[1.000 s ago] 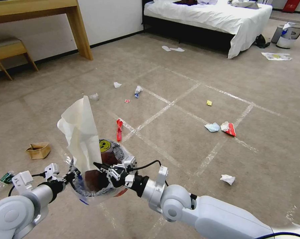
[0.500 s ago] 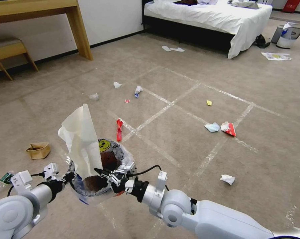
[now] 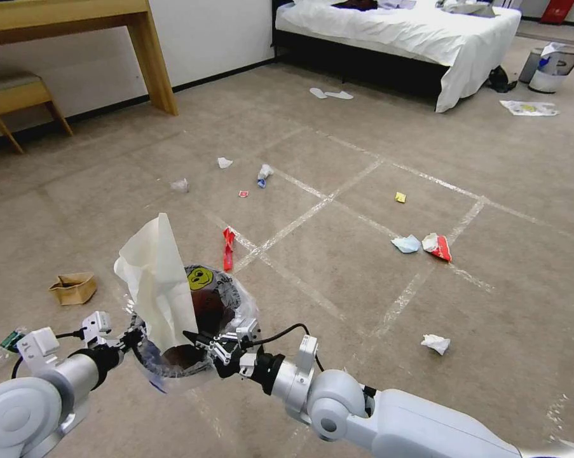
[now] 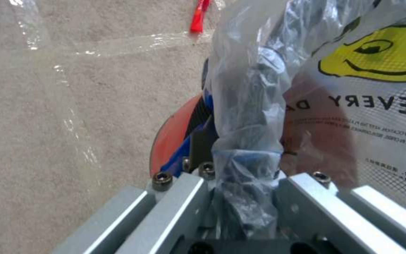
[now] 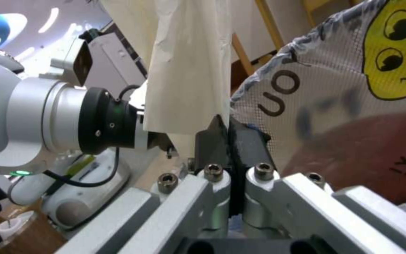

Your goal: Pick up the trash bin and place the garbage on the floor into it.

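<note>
Nearest to you, the left hand (image 3: 133,338) is clamped on the rim of the trash bin (image 3: 220,305), pinching the black rim through the clear liner (image 4: 250,106). The bin hangs in the air above the floor (image 3: 337,267), between the two arms. Your right hand (image 3: 198,336) is closed on the lower edge of a cream tissue (image 3: 156,280), which stands up over the bin's mouth.

Writing: the liner carries a yellow smiley (image 3: 199,278) with "EVERY" legible beneath it in the left wrist view; the smaller print is unreadable.

Floor, near to far: a plastic bottle (image 3: 0,350) at your left, a white crumpled tissue, a brown paper bag (image 3: 74,287), a long red wrapper (image 3: 227,248) on a tape strip, a light-blue mask (image 3: 406,243) touching a red-and-white wrapper (image 3: 438,245), a yellow scrap (image 3: 400,197), and more small white litter beyond.

Room: beige carpet gridded with shiny tape, a wooden tabletop (image 3: 77,16) with a stool (image 3: 16,95), a white bed (image 3: 401,32), a grey bin (image 3: 550,67).
</note>
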### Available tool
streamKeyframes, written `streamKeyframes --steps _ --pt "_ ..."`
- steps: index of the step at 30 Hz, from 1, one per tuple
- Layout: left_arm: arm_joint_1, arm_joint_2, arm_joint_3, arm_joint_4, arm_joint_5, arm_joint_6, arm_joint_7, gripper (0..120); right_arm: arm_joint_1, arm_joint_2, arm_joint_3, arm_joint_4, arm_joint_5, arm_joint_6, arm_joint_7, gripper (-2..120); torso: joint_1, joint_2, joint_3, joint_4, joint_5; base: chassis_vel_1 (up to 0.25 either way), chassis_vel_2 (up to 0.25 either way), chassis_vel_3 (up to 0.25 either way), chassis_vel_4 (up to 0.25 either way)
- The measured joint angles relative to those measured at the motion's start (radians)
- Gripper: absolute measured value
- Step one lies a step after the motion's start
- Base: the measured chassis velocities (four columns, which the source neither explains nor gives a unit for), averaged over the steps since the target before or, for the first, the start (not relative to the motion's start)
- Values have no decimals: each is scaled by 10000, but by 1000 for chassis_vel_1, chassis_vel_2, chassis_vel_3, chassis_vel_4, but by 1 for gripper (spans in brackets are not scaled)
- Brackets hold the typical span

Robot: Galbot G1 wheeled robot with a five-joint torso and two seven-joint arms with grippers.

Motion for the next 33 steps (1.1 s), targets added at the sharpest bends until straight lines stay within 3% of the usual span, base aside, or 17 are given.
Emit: streamKeyframes --steps 30,31,33 --pt "44 14 -9 -39 34 4 4 0 115 -156 64 -133 -164 96 -31 0 0 0 0 0 0 0 0 0 0" --pt "29 27 -9 -17 26 5 9 0 120 -190 65 -96 -164 96 -7 8 0 1 0 0 0 0 0 0 0" --pt "25 33 -9 -12 24 5 10 0 123 -207 65 -72 -164 95 -3 12 0 1 0 0 0 0 0 0 0"
